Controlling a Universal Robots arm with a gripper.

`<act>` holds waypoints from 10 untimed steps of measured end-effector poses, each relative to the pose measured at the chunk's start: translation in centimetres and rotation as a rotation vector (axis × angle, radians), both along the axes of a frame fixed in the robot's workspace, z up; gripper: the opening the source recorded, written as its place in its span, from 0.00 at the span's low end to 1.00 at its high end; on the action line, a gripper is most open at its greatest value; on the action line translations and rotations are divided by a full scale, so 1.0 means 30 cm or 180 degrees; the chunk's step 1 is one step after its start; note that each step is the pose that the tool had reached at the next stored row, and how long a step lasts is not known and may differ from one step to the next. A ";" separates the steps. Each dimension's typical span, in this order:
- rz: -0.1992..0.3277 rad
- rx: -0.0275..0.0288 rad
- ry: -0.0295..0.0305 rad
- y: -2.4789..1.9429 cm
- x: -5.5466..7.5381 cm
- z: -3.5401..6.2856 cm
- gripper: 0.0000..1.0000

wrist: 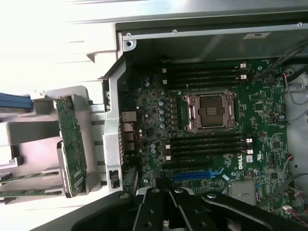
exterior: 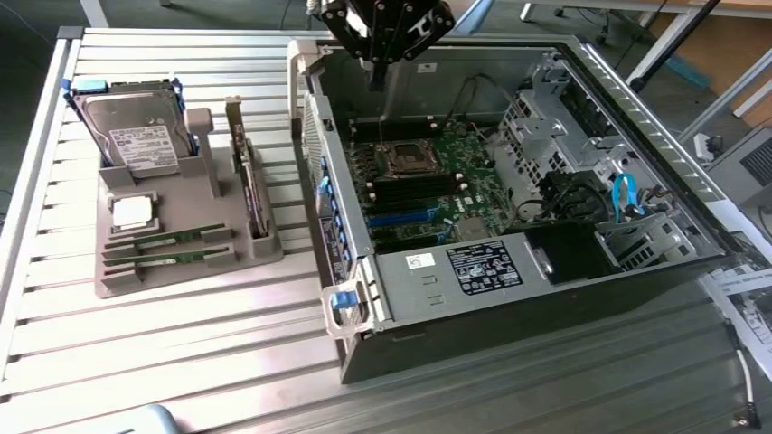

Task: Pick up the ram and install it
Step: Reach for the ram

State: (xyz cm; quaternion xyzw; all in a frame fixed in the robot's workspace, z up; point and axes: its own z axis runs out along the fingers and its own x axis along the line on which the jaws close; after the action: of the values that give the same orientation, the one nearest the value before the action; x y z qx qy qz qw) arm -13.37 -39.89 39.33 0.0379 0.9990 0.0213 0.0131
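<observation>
Slatted metal tabletop [exterior: 181, 362], exterior view: my end effector [exterior: 380, 77] clenched, nothing seen in grip, poised over open computer case [exterior: 507, 271]. Ram [exterior: 169, 238] well apart, seated in slots of grey holder [exterior: 121, 285] at exterior view's left, likely staged for pickup. Stickers unreadable. Wrist view: motherboard [wrist: 269, 139] faces up for access; black memory slots [wrist: 207, 143] bare; white DELL logo [wrist: 242, 162] legible.

Closed tool [exterior: 379, 81], pointing straight down
</observation>
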 end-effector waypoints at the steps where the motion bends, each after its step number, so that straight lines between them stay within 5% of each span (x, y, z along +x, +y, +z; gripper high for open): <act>1: 0.0000 0.0000 0.0000 0.000 -0.003 0.000 0.11; 10: 0.0000 0.0000 0.0000 0.000 -0.029 0.000 0.11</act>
State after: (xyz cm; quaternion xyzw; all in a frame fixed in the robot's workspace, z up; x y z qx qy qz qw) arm -14.24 -39.89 39.33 0.0378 0.9990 0.0213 0.0131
